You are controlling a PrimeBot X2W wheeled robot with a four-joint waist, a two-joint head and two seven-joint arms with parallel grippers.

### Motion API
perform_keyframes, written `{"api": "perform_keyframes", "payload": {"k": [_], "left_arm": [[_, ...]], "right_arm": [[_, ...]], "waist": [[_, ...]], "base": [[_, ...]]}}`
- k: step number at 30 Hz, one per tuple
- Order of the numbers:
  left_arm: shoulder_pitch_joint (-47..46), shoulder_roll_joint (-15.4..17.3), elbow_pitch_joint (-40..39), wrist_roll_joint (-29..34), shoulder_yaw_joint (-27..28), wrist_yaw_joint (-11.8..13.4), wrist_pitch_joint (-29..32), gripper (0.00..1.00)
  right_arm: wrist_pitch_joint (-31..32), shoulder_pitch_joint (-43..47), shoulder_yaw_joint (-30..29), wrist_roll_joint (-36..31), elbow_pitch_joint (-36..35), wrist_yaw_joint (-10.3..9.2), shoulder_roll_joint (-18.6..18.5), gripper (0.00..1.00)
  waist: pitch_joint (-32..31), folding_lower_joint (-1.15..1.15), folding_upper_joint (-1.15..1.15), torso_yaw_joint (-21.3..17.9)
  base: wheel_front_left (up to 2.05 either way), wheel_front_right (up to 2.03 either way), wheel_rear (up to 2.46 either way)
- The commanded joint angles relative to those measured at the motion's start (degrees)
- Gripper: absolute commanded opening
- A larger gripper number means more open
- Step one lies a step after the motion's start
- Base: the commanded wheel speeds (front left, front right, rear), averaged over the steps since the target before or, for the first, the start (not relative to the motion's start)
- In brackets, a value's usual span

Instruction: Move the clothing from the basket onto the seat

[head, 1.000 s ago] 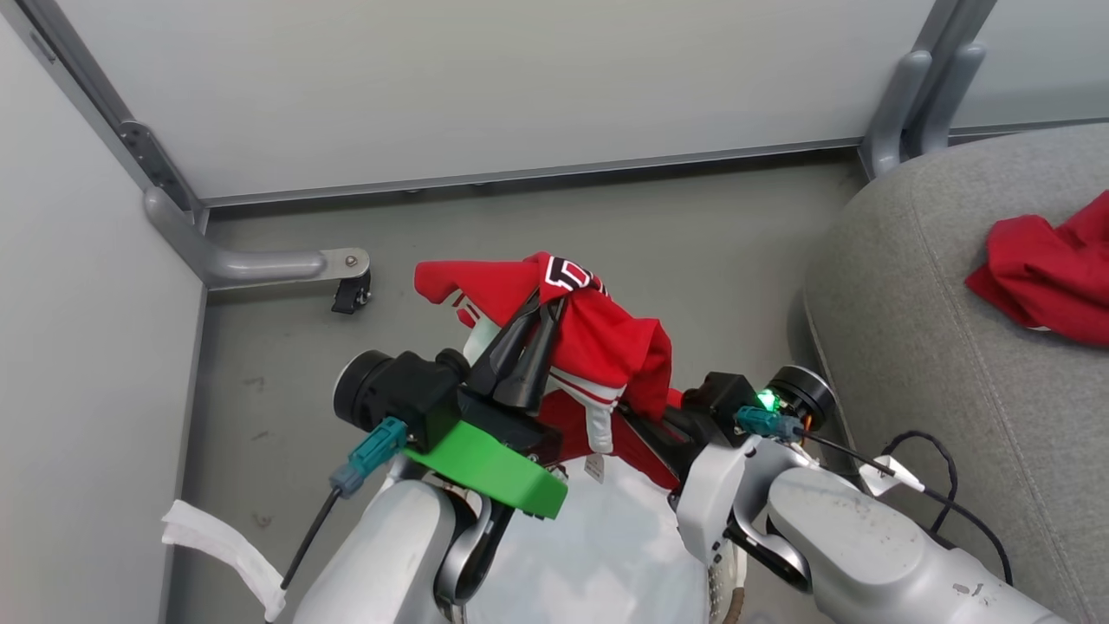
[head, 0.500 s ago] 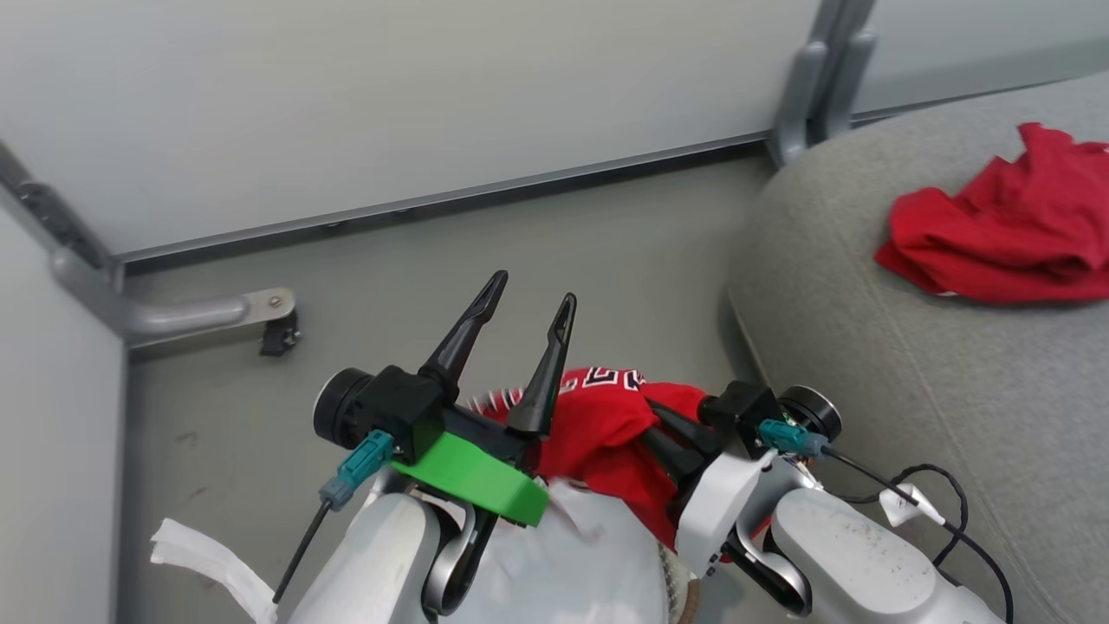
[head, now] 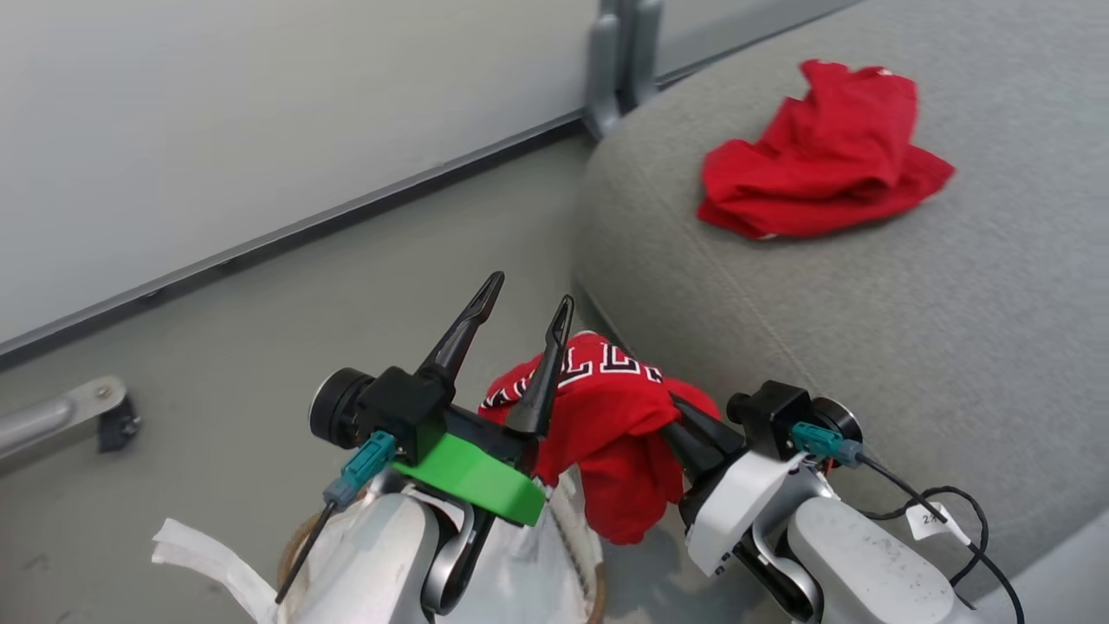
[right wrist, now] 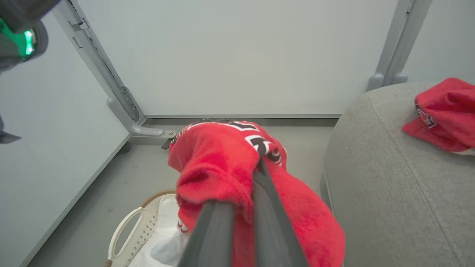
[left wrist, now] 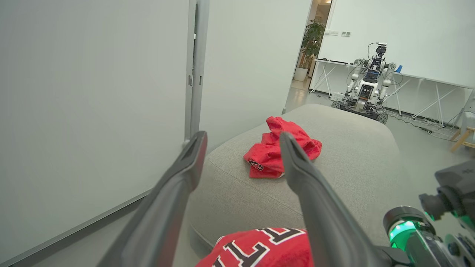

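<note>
Right hand (head: 680,416) is clamped on the red jersey (head: 606,416), which hangs above the basket (head: 593,581), just beside the seat (head: 866,303). Left hand (head: 531,289) has its 2 fingers apart, empty. The other red garment (head: 823,152) lies on the seat.

Both arms wear smooth pale grey-white forearm shells (head: 866,563), the right one scuffed with dark specks. The left claw (head: 531,289) has two long tapering dark fingers (head: 459,334) on a black block with a round black motor housing (head: 333,406), above a bright green plastic bracket (head: 472,472). A teal connector (head: 364,459) feeds a thin black cable (head: 299,555). The right claw (head: 693,429) has a matching teal plug (head: 814,438), a looping black lead (head: 962,507) with a small white tag (head: 931,520), and a glowing green light (left wrist: 402,228).
</note>
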Motion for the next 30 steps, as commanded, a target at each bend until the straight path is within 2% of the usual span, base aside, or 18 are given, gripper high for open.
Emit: {"api": "perform_keyframes", "payload": {"k": [1, 6, 12, 19, 23, 30], "left_arm": [[-0.9, 0.4, 0.2, 0.5, 0.0, -0.2, 0.0, 1.00], [-1.2, 1.0, 0.7, 0.6, -0.2, -0.2, 0.0, 1.00], [-3.1, 1.4, 1.7, -0.3, -3.2, -0.2, 0.0, 1.00], [-4.9, 1.6, 2.2, -0.7, -4.8, -0.2, 0.0, 1.00], [-5.1, 2.5, 2.1, -0.4, -4.3, -0.2, 0.0, 1.00], [-7.2, 3.4, 1.3, -0.7, -6.3, -0.2, 0.0, 1.00]], "right_arm": [[-0.1, 0.9, -1.2, -0.3, -0.5, -0.06, 0.2, 0.00], [-0.1, 1.7, -5.2, -0.8, -1.4, -0.06, 0.7, 0.00], [-0.1, -1.0, -13.4, -1.6, -4.4, -0.06, -0.2, 0.00], [-0.1, -8.6, -21.9, -3.9, -7.7, -0.06, -4.6, 0.00], [-0.1, -15.1, -23.9, -5.9, -7.9, -0.06, -8.0, 0.00], [-0.1, -25.1, -30.4, -10.4, -5.5, -0.06, -13.3, 0.00]], "waist": [[2.1, 0.00, 0.00, -7.3], [3.4, 0.00, 0.00, -11.0], [6.0, 0.00, 0.00, -11.8], [9.0, 0.00, 0.00, -11.8], [11.1, 0.00, 0.00, -11.6], [16.1, 0.00, 0.00, -7.4]], "base": [[0.00, 0.00, 0.00], [0.00, 0.00, 0.00], [0.00, 0.00, 0.00], [0.00, 0.00, 0.00], [0.00, 0.00, 0.00], [0.00, 0.00, 0.00]]}}
